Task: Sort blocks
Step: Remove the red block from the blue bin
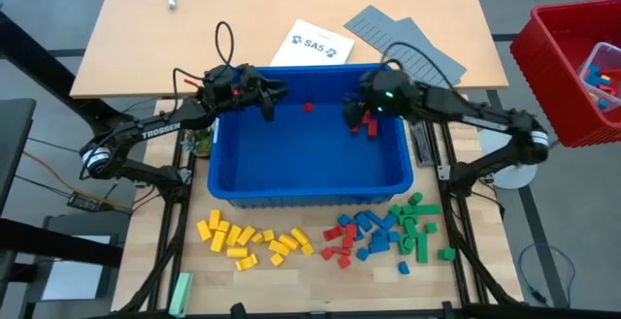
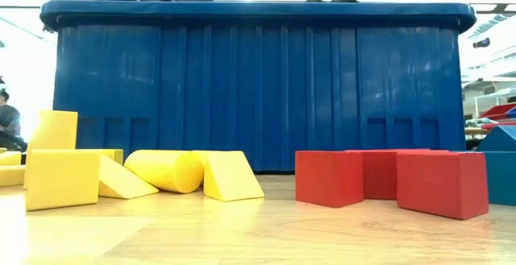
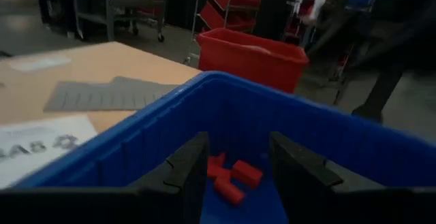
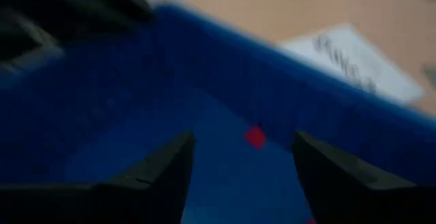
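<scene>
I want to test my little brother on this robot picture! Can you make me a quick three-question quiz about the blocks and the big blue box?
1. True or false: the yellow blocks lie inside the blue bin.
2. What colour are the blocks left in the bin? A green, B red, C yellow.
3. Fill in: the left gripper and right gripper both hang over the ____.

Key
1. False: they lie on the table in front of it.
2. B: red blocks lie near the right gripper, with a single red block apart from them.
3. Bin. Both grippers are open and empty.
</scene>
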Robot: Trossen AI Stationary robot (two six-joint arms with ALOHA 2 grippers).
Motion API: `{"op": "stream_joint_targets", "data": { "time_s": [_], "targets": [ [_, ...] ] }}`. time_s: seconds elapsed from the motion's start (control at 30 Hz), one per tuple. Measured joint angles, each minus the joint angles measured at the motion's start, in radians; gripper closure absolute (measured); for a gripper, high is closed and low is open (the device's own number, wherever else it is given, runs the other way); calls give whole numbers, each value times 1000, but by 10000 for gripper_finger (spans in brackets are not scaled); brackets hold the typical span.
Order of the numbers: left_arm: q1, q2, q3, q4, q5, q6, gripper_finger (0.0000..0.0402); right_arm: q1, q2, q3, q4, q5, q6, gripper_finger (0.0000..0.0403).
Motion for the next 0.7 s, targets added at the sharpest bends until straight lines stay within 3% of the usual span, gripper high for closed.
{"op": "stream_joint_targets", "data": {
  "time_s": [0.13,0.33,0.7],
  "targets": [
    [0,0,0,-8,2,-63,239,-113,93,0,-63,-127,-25,156],
    [0,0,0,-4,-13,-65,239,-228,241,0,-113,-229,28,168],
    [0,0,0,-11,-6,-108,239,-267,443,0,-152,-317,49,184]
  ]
}}
